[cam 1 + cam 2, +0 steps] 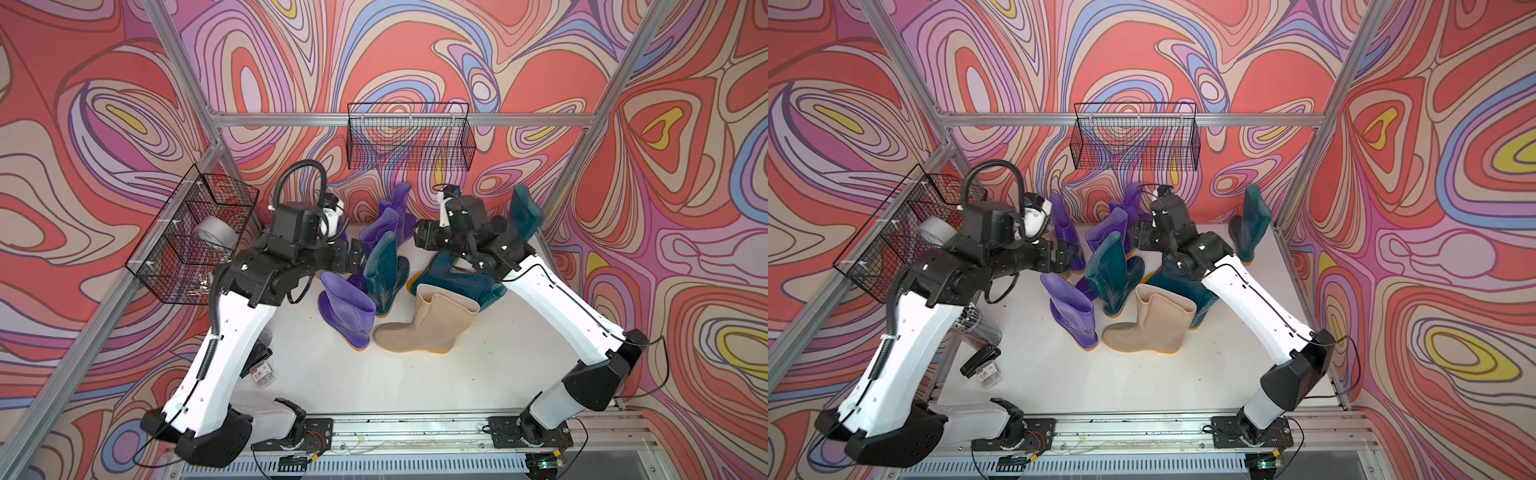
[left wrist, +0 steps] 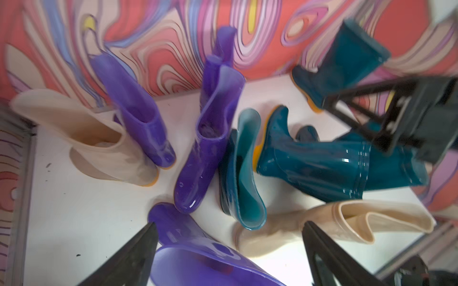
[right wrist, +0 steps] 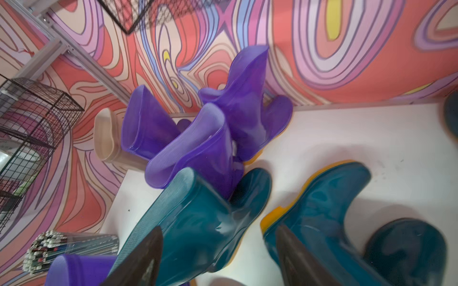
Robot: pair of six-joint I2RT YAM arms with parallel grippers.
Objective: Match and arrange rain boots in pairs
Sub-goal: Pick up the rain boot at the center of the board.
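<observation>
Left gripper (image 2: 230, 224) and right gripper (image 3: 218, 227): fingers spread wide on both, nothing gripped.
Near left, small box (image 1: 261, 376), red label unreadable. Left gripper over near purple boot (image 1: 345, 309); beige boot (image 1: 428, 328) to its right. Right gripper just beside upright teal boot (image 1: 384, 270), above fallen teal boot (image 1: 457, 278). Far: purple boots (image 1: 395, 208) against the back wall.
</observation>
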